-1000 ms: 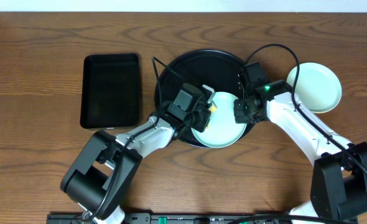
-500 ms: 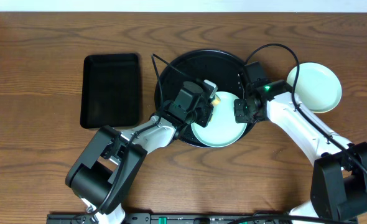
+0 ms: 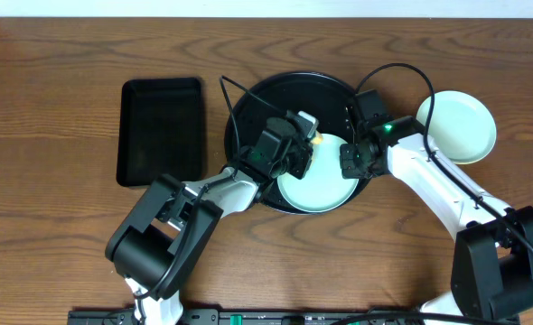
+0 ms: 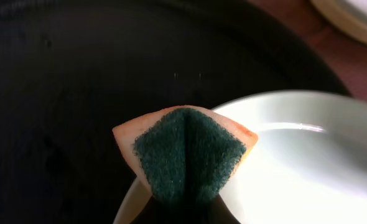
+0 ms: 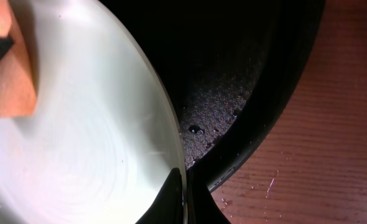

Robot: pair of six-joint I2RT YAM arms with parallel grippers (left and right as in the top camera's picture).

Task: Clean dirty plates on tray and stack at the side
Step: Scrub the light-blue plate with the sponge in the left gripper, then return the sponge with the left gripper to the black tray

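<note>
A pale mint plate lies in the near right part of the round black tray. My left gripper is shut on a sponge with a green pad and orange body, which sits at the plate's far left rim. My right gripper is shut on the plate's right rim, one finger on each side of it. The plate's inner face looks wet and pale. Another pale plate rests on the table to the right of the tray. No yellow plate shows.
A rectangular black tray stands to the left of the round tray. A black cable loops above the right arm. Water droplets lie on the round tray's floor and on the wooden table.
My left gripper has carried the sponge a little farther and to the right along the plate's far rim. The right gripper and the plate have stayed in place.
</note>
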